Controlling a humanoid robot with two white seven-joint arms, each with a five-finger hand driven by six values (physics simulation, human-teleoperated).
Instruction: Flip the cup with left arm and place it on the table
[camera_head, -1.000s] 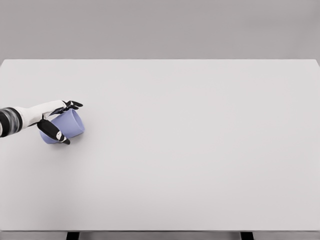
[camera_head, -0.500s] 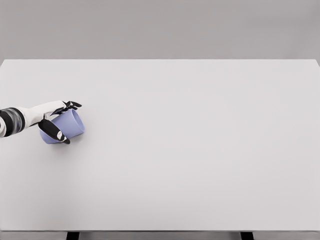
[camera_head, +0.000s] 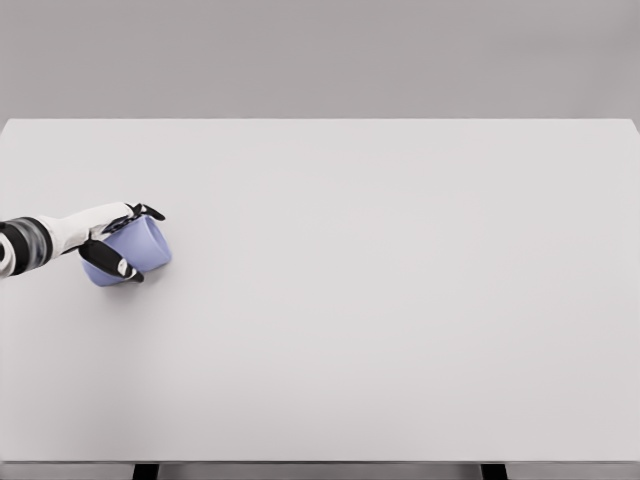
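Over at the counter's (camera_head: 380, 300) left edge, the left hand (camera_head: 110, 238) has its dark fingers (camera_head: 108, 260) clamped around the lavender cup (camera_head: 140, 254), which lies tilted on its side, seemingly touching the counter.

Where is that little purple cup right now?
In the head view, the purple cup lies tilted at the far left of the white table, gripped by the robot's left hand.

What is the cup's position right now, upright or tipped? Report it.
Tipped. The lavender cup lies tilted on its side at the white table's left edge, with the left hand wrapped around it, fingers above and thumb below.
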